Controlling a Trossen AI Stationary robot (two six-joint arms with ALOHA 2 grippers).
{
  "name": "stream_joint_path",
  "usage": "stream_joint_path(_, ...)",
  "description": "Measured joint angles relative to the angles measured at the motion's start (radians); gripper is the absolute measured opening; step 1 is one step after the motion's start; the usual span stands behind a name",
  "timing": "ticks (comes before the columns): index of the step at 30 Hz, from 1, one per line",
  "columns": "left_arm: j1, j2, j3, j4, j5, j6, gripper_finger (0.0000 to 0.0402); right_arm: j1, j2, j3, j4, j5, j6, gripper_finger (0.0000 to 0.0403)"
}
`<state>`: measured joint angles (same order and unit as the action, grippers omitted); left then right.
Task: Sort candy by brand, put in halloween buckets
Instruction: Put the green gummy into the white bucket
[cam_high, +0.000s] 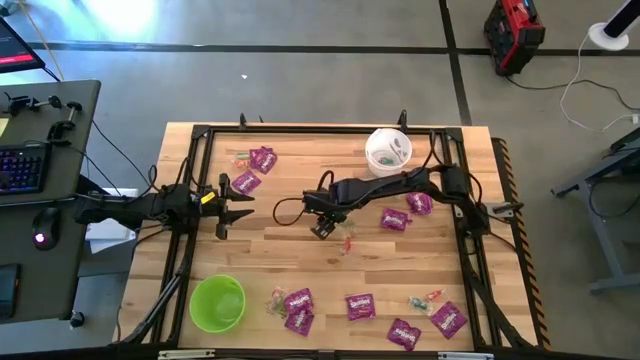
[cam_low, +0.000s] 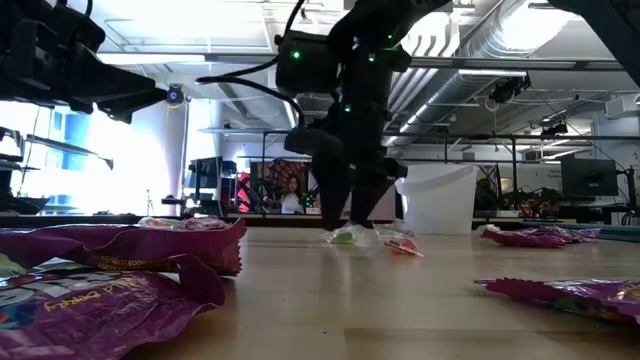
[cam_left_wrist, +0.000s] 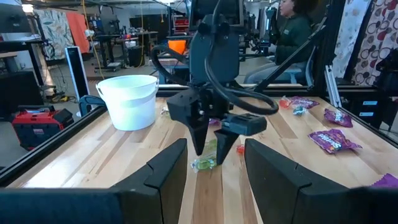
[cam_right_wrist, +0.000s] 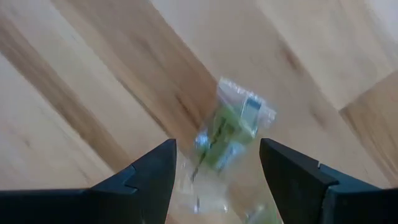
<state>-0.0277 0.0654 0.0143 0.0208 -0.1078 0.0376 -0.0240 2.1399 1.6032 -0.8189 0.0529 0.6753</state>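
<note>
A green clear-wrapped sweet (cam_right_wrist: 233, 130) lies flat on the wood at the table's middle, with a red one (cam_low: 403, 247) beside it. My right gripper (cam_right_wrist: 217, 152) points down just above the green sweet, open, one finger on either side of it and touching nothing. My left gripper (cam_high: 240, 205) waits level at the table's left, open, with nothing between its fingers. The white bucket (cam_high: 388, 150) stands at the far edge, the lime green bucket (cam_high: 217, 303) at the near left. Purple packets (cam_high: 395, 219) lie scattered flat on the table.
Two purple packets (cam_high: 262, 158) lie at the far left and several (cam_high: 360, 306) along the near edge, with small sweets (cam_high: 425, 298) among them. A black frame rail (cam_high: 470, 215) runs around the table. A person (cam_left_wrist: 298, 28) sits beyond the far edge.
</note>
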Motion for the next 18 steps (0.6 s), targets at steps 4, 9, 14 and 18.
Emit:
stream_joint_path(4,0.0,0.0,0.0,0.0,0.0,0.0,0.0152,0.0,0.005,0.0,-0.004,0.011,0.0,0.0219)
stream_joint_path(9,0.0,0.0,0.0,0.0,0.0,0.0,0.0152,0.0,0.031,0.0,-0.016,0.017,0.032,0.0175)
stream_joint_path(14,0.0,0.0,0.0,0.0,0.0,0.0,0.0152,-0.001,0.037,0.0,-0.016,0.016,0.034,0.0132)
stream_joint_path(18,0.0,0.0,0.0,0.0,0.0,0.0,0.0152,-0.005,-0.017,0.0,-0.038,0.048,0.014,0.0058)
